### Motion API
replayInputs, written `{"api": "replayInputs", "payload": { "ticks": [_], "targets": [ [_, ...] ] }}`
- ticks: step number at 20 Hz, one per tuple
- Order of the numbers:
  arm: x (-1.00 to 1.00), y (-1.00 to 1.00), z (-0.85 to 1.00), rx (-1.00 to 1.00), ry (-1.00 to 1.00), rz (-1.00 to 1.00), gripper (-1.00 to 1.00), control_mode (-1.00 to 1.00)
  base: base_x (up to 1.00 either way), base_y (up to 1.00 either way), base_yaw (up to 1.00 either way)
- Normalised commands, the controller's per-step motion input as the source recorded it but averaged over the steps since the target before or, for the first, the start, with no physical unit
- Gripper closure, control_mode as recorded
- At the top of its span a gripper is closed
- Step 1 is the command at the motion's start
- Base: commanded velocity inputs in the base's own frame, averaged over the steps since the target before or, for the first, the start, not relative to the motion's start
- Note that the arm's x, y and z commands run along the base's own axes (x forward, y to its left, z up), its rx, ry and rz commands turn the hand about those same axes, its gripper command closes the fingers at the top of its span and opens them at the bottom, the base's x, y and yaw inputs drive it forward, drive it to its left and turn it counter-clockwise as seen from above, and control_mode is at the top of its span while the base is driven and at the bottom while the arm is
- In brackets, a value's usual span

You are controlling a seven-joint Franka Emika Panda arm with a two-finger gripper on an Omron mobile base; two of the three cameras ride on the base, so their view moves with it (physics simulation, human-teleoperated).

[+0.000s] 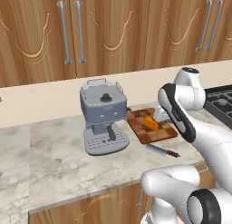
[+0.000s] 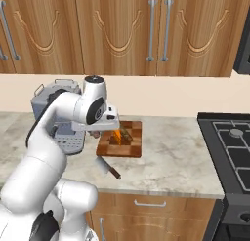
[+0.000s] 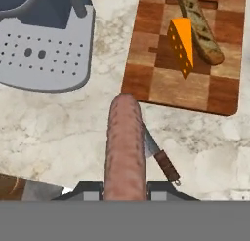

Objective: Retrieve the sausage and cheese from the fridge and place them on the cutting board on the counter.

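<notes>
The gripper (image 3: 125,189) is clamping the sausage (image 3: 125,147) between its fingers; in the hand view the sausage is sticking straight out from the jaws, above the counter (image 3: 58,128) and just short of the board's near edge. The board (image 3: 161,86) is lying flat on the counter, to the right of the coffee machine (image 1: 103,116). The cheese (image 3: 181,45) is sitting on the board, an orange wedge with small holes, and it is touching a brown bread loaf (image 3: 200,28) that is lying beside it on the board. A knife (image 3: 158,154) with a dark handle is lying on the counter just in front of the board, partly under the sausage in the hand view. In the left base view the arm is reaching over the board's right side, with the cheese (image 1: 151,123) showing beside the wrist. In the right base view the hand is hanging over the board (image 2: 132,142) at its left edge, the cheese (image 2: 116,136) glowing orange below it, and the knife (image 2: 107,168) is lying nearer the counter's front edge. A stove (image 2: 229,147) is standing to the right.
</notes>
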Motion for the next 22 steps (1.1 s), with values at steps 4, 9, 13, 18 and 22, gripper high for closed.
{"api": "replayInputs", "payload": {
  "ticks": [4,9,13,18,22],
  "targets": [
    [0.97,0.00,-0.45,-0.02,0.07,0.11,1.00,-1.00,0.00,0.00,0.00],
    [0.85,0.00,-0.59,-0.08,0.03,0.05,1.00,-1.00,0.00,0.00,0.00],
    [0.64,0.00,-0.64,-0.04,-0.04,0.00,1.00,-1.00,0.00,0.00,0.00],
    [0.61,0.00,-0.52,0.00,-0.12,0.03,1.00,-1.00,0.00,0.00,0.00],
    [0.37,0.07,-0.59,0.00,-0.03,0.02,1.00,-1.00,0.00,0.00,0.00]
  ]
}}
